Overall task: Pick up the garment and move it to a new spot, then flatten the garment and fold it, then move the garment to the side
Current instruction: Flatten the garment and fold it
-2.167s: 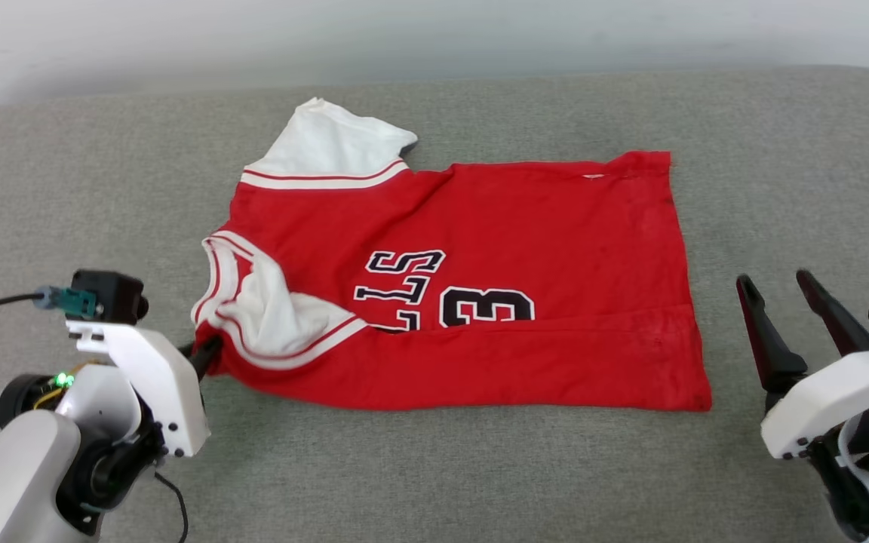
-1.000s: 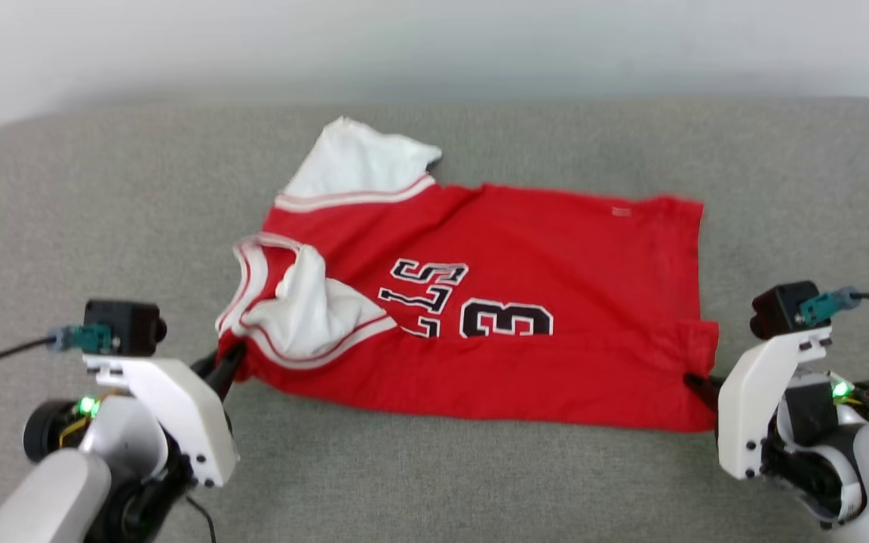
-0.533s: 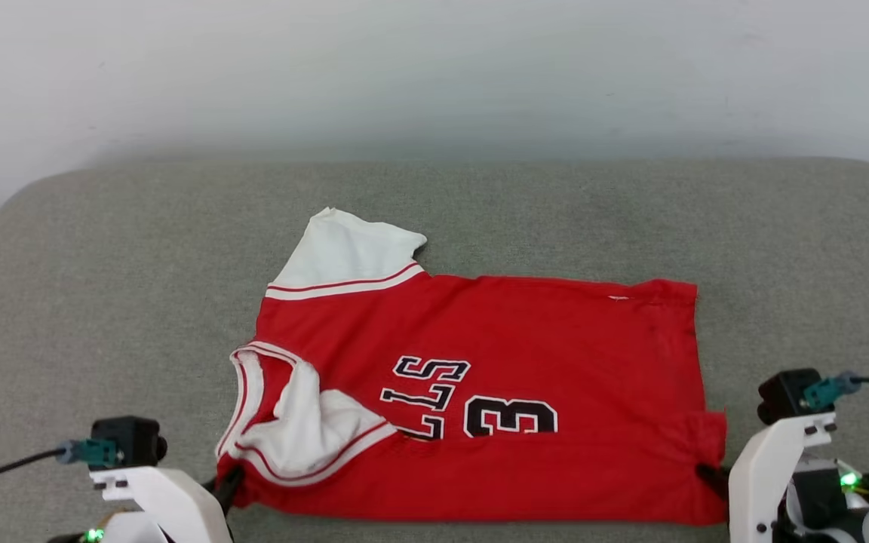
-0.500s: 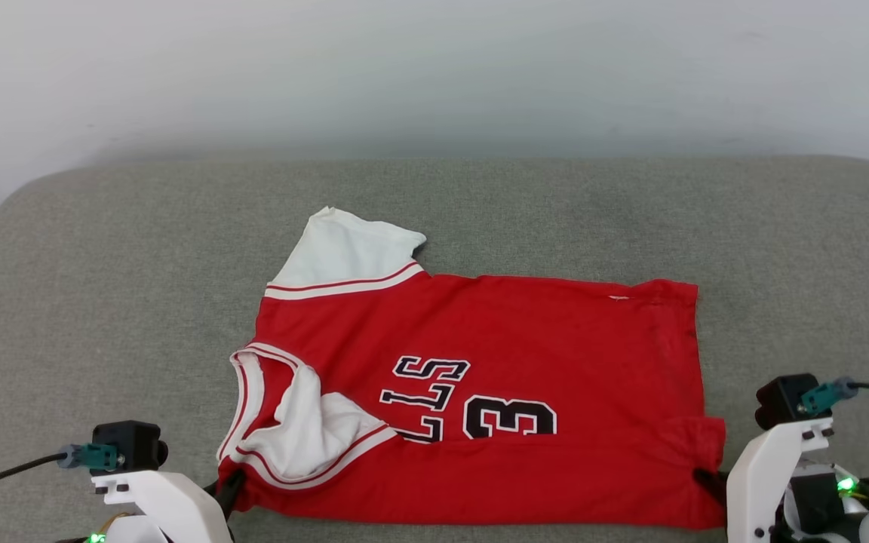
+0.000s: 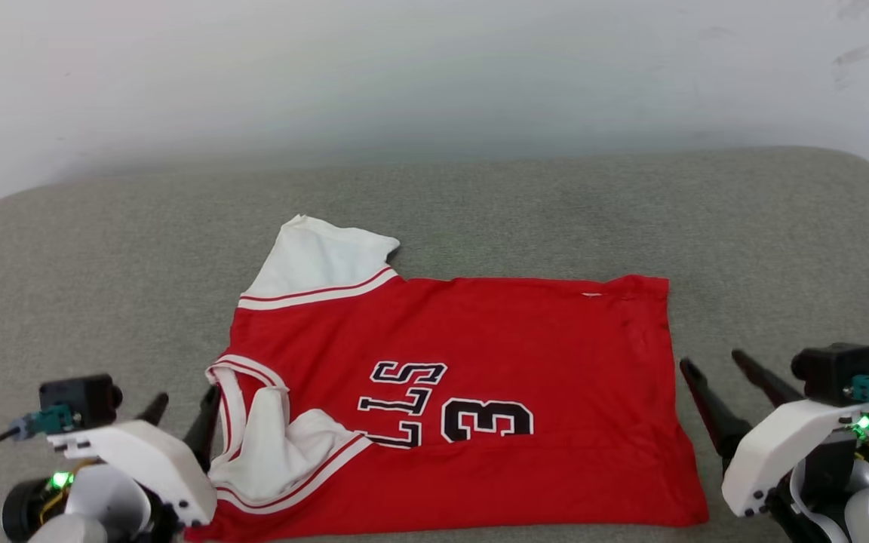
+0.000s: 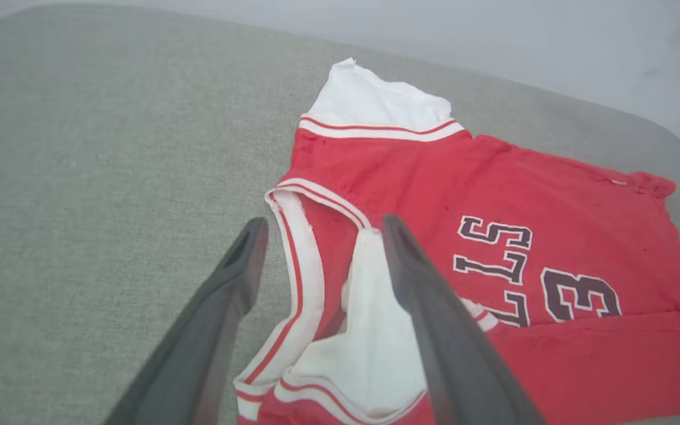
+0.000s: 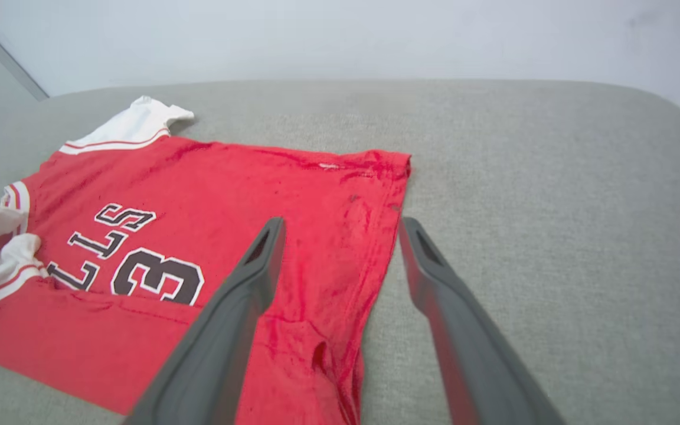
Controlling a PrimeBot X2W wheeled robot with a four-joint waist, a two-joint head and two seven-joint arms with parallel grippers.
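Observation:
The garment lies spread on the grey cushion, a red jersey with collar to the left and hem to the right. Its near strip is folded over the lower part of the black letters and "3". One white sleeve sticks out at the far left; the other sleeve is crumpled beside the collar. My left gripper stands open at the collar, and in the left wrist view this gripper straddles the collar trim of the garment. My right gripper is open just off the hem; in its wrist view the gripper hovers above the garment at its hem edge.
The grey cushion reaches to a pale wall behind. Bare fabric lies to the far side and to both sides of the jersey. The cushion's rounded corners show at the far left and far right.
Both grippers were shut on the garment's near corners; now both have let go, opened and lifted back. The head camera has shifted, and the garment lies flat.

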